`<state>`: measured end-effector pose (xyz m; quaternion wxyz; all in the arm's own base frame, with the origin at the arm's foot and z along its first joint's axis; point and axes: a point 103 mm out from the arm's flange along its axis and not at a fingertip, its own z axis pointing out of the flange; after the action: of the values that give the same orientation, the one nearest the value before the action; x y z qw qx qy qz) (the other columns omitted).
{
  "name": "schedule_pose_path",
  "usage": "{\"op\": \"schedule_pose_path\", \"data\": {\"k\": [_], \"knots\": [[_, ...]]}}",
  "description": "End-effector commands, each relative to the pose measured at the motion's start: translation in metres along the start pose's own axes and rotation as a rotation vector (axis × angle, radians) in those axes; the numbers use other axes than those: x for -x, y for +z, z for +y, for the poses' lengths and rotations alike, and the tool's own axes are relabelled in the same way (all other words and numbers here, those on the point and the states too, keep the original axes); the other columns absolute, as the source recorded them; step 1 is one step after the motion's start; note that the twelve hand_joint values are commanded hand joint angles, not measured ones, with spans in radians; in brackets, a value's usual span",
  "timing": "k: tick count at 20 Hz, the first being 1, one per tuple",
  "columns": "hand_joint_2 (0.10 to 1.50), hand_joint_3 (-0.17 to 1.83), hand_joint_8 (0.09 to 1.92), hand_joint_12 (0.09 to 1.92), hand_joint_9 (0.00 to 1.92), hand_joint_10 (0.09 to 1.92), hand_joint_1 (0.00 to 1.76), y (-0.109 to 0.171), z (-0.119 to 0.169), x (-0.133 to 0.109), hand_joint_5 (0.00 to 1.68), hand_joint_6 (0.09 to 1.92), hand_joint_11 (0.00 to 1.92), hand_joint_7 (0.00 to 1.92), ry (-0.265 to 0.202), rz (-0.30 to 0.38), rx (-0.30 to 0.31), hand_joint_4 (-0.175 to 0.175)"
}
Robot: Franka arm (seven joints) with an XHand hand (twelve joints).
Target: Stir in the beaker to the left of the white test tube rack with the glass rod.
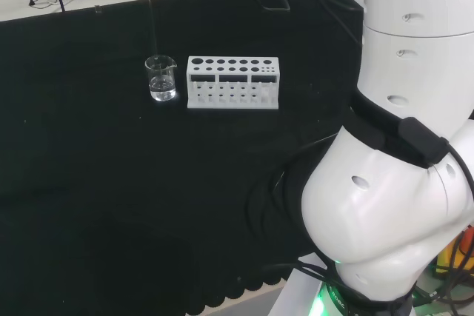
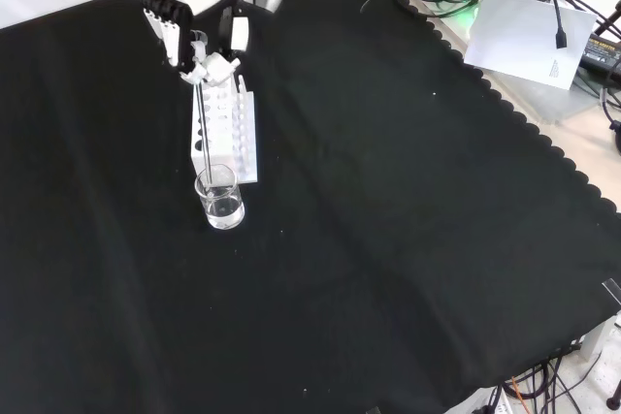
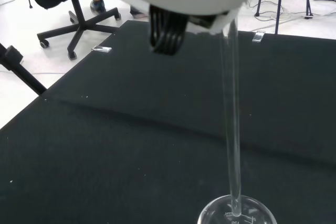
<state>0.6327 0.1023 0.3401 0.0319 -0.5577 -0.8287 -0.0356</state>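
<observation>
A small clear beaker with a little clear liquid stands just left of the white test tube rack in the head view. In the front view the beaker sits in front of the rack. The black and white hand hangs high above the beaker, its fingers curled on the top of a thin glass rod. The rod runs straight down, and its lower end is inside the beaker's rim in the wrist view, where the rod looks upright.
The black cloth spreads wide around the beaker and rack. Its scalloped edge runs along the right of the front view, with papers and cables beyond. The arm's white links take up the right of the head view.
</observation>
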Motion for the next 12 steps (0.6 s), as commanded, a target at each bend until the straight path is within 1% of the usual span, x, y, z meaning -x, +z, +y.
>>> {"op": "schedule_pose_path", "data": {"k": [1, 3, 5, 6, 8, 9, 12], "knots": [[0.59, 0.84, 1.13, 0.75, 1.79, 0.89, 1.22, 0.015, 0.000, 0.007, 1.21, 0.85, 1.76, 1.52, 0.005, 0.015, -0.022, -0.175], [0.59, 0.84, 1.13, 0.75, 1.79, 0.89, 1.22, 0.028, -0.001, 0.006, 1.21, 0.85, 1.76, 1.52, 0.008, 0.015, -0.047, -0.175], [0.59, 0.84, 1.13, 0.75, 1.79, 0.89, 1.22, 0.035, 0.000, 0.005, 1.22, 0.85, 1.76, 1.52, 0.010, 0.017, -0.056, -0.175], [0.59, 0.84, 1.13, 0.75, 1.79, 0.89, 1.22, 0.040, -0.002, 0.007, 1.22, 0.85, 1.76, 1.52, 0.026, 0.010, -0.057, -0.175], [0.59, 0.84, 1.13, 0.75, 1.79, 0.89, 1.22, 0.046, 0.000, 0.008, 1.22, 0.85, 1.76, 1.52, 0.035, 0.000, -0.069, -0.175], [0.59, 0.84, 1.13, 0.75, 1.80, 0.89, 1.22, 0.057, -0.002, 0.008, 1.22, 0.85, 1.76, 1.52, 0.013, -0.007, -0.073, -0.175], [0.59, 0.84, 1.13, 0.75, 1.80, 0.89, 1.22, 0.065, 0.012, 0.002, 1.22, 0.85, 1.76, 1.52, 0.001, -0.012, -0.109, -0.175]]}}
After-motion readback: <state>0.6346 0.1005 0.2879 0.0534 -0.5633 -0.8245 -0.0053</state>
